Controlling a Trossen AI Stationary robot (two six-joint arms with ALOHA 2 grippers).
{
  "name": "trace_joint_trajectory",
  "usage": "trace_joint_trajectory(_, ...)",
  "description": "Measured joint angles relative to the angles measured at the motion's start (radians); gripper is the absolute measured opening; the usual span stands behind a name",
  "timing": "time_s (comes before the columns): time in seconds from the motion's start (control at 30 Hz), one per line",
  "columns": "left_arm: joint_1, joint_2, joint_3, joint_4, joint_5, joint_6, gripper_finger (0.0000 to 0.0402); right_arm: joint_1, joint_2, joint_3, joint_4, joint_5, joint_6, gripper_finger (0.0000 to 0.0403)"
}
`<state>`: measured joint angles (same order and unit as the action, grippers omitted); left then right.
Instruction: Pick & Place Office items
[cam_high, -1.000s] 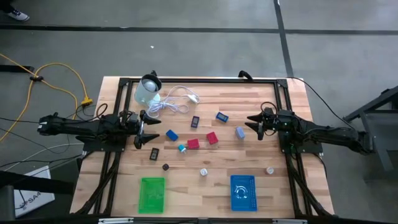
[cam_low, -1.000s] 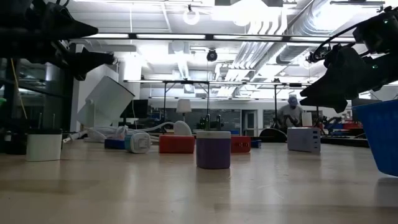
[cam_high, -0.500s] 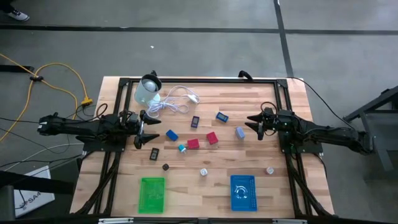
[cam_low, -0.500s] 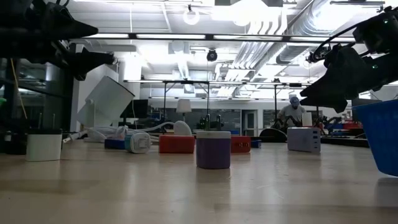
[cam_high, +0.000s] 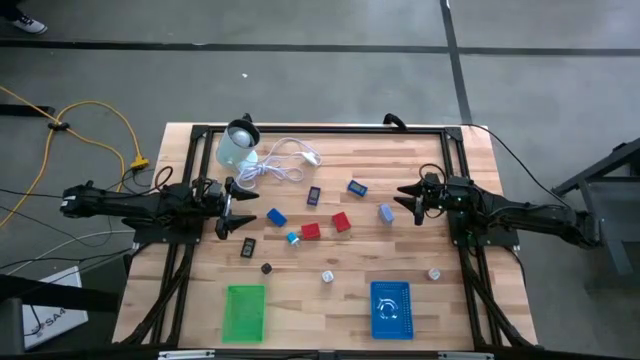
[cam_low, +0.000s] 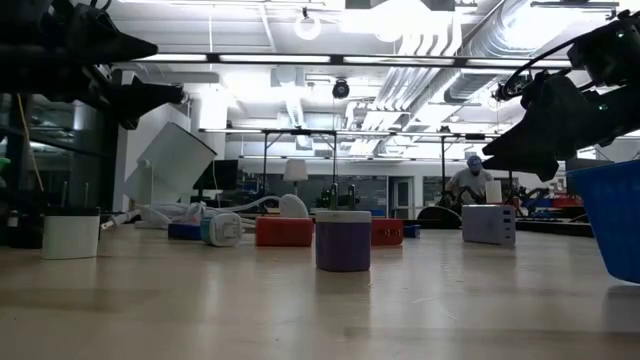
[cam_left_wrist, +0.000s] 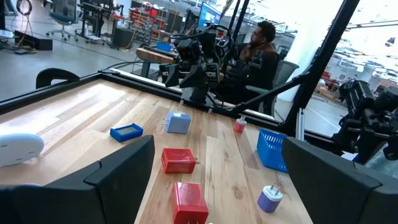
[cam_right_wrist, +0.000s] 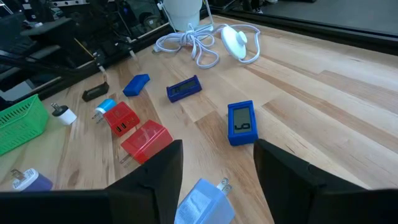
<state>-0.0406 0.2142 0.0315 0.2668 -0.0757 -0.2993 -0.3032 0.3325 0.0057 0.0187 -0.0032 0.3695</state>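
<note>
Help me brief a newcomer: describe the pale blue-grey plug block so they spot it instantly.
Start at the right gripper above the wooden table. On the boards just beside its fingertips lies the pale blue-grey plug block. It alone is that washed-out colour; the flat blue rectangle nearby is vivid blue.

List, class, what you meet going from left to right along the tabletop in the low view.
White block → white plug → red block → purple-and-white cylinder → pale charger → blue basket.
</note>
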Motion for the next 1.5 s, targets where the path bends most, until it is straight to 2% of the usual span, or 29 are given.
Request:
trace_joint_trajectory(0.87,-0.001,0.000,0.000,0.057,-0.005,0.014,0.0344,0.000,0.000,0.000,0.000,0.000,0.000,0.0184)
trace_joint_trajectory(1.07,0.003,0.000,0.008,0.059,-0.008,0.107,0.0344,0.000,0.000,0.000,0.000,0.000,0.000,0.0184)
trace_joint_trajectory(1.2,0.003,0.001,0.013,0.059,-0.050,0.172,0.0344,0.000,0.000,0.000,0.000,0.000,0.000,0.0184)
trace_joint_trajectory(1.5,0.003,0.070,0.058,0.052,-0.118,0.190,0.0344,0.000,0.000,0.000,0.000,0.000,0.000,0.0184)
